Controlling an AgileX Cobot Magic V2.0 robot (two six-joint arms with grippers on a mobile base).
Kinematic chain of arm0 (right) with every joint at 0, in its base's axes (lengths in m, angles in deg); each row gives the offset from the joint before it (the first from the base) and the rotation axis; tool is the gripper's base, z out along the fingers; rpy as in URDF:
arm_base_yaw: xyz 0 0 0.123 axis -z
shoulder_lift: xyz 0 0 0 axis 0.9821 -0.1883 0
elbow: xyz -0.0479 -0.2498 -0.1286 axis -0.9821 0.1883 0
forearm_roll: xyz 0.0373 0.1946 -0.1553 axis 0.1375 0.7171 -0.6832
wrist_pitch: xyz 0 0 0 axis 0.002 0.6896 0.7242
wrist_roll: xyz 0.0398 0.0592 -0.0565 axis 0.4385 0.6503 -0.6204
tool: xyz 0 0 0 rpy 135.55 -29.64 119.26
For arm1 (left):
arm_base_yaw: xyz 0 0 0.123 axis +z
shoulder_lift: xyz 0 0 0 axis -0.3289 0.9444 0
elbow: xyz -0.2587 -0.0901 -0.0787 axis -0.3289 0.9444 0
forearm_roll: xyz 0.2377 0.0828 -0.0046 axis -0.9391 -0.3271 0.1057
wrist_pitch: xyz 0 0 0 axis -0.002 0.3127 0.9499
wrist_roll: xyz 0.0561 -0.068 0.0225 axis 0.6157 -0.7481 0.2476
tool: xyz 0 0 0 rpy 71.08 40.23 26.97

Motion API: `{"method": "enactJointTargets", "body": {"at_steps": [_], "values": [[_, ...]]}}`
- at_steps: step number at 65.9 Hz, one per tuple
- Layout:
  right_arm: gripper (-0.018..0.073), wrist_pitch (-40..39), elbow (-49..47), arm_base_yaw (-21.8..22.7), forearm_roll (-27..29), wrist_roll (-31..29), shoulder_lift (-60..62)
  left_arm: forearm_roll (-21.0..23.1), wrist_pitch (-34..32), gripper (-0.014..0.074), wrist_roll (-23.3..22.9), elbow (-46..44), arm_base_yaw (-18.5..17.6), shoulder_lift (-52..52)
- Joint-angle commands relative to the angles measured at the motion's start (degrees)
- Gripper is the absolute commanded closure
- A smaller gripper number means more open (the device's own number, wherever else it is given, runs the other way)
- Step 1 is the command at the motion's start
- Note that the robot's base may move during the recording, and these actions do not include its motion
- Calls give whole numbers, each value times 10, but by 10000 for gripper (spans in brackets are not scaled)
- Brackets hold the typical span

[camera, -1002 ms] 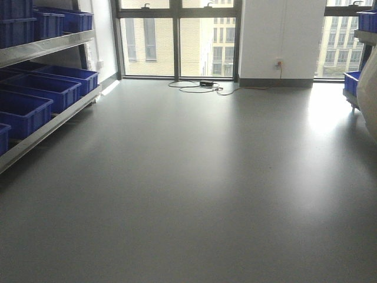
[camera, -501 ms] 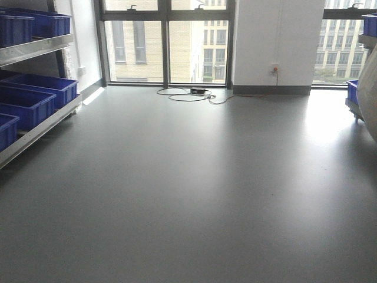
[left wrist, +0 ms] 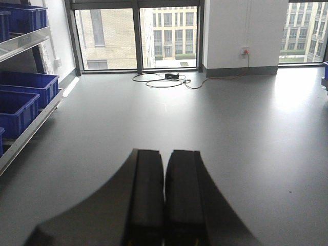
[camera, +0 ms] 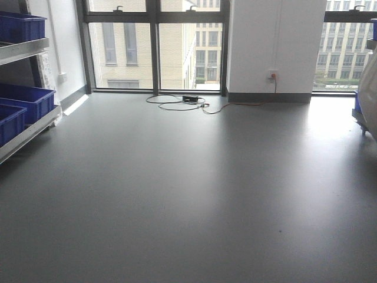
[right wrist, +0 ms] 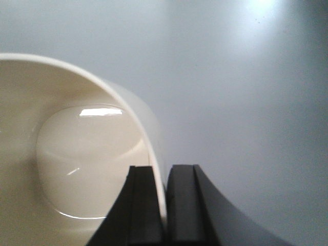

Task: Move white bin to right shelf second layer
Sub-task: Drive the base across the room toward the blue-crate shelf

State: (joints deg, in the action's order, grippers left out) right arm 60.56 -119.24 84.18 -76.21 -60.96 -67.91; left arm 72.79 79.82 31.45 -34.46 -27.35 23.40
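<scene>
My right gripper (right wrist: 165,169) is shut on the rim of the white bin (right wrist: 77,154), one finger inside the wall and one outside. The glossy cream tub fills the left of the right wrist view, held above grey floor. My left gripper (left wrist: 165,152) is shut and empty, also over bare floor. The right shelf shows only as a sliver at the right edge of the front view (camera: 366,121), partly behind a pale blurred shape I cannot identify. Its roller level is out of view.
A steel rack with blue crates (camera: 23,100) lines the left wall and also shows in the left wrist view (left wrist: 23,95). Windows and a white pillar with a socket (camera: 272,75) are ahead. A coiled cable (camera: 177,103) lies on the floor (camera: 188,194) by the window.
The front view has swung to the right. The left rack and crates slid toward the left edge, and the windows and pillar shifted left.
</scene>
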Motion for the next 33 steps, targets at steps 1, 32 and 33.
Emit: {"method": "enactJointTargets", "body": {"at_steps": [1, 32, 33], "values": [[511, -47, -18, 3, 7, 3, 1, 0, -50, 512, -3, 21, -2, -9], [511, -47, -18, 3, 7, 3, 1, 0, -50, 512, -3, 21, -2, -9], [511, -47, -18, 3, 7, 3, 1, 0, -50, 512, -3, 21, -2, -9]]}}
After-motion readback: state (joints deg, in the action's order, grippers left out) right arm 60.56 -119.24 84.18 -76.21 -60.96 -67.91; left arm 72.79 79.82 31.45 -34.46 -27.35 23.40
